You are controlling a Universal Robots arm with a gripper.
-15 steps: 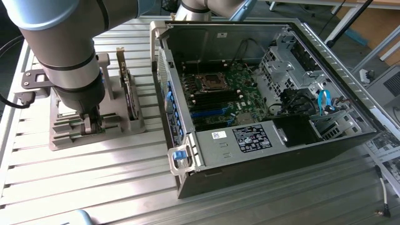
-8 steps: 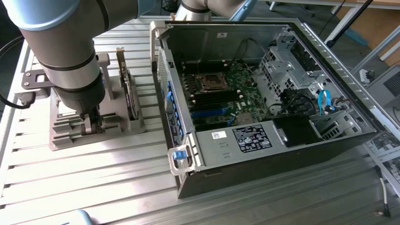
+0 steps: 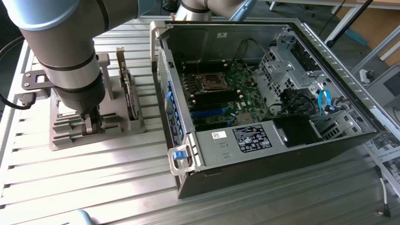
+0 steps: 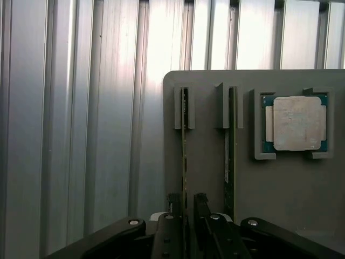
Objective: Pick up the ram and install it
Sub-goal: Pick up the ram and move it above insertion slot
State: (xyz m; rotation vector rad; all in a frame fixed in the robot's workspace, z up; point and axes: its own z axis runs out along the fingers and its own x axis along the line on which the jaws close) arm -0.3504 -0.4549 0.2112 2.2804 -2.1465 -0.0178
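Arm [image 3: 62,42] first, at the exterior view's left: its bulk covers much of the holder [image 3: 65,138] on the slatted table [image 3: 93,183]. You can see the gripper [image 3: 92,125] set down into the holder's slots, its tips lost among them. Just beside it, toward the right, a dark card [image 3: 128,91] stands upright in the same holder. Further right lies the open case [image 3: 262,166], well apart from the gripper, with the motherboard [image 3: 228,91] inside; its sockets are plain for you to make out.

From the wrist, you see the ram [image 4: 184,156] edge-on as a thin line, standing in a holder slot. The fingers [image 4: 173,213] stand spread, one on each side of it; whether either pad touches it you cannot tell. A second stick [image 4: 230,156] stands in the neighbouring slot, and the processor [image 4: 295,123] lies flat in its pocket beyond that. The gripper's body is cut off at the frame edge.
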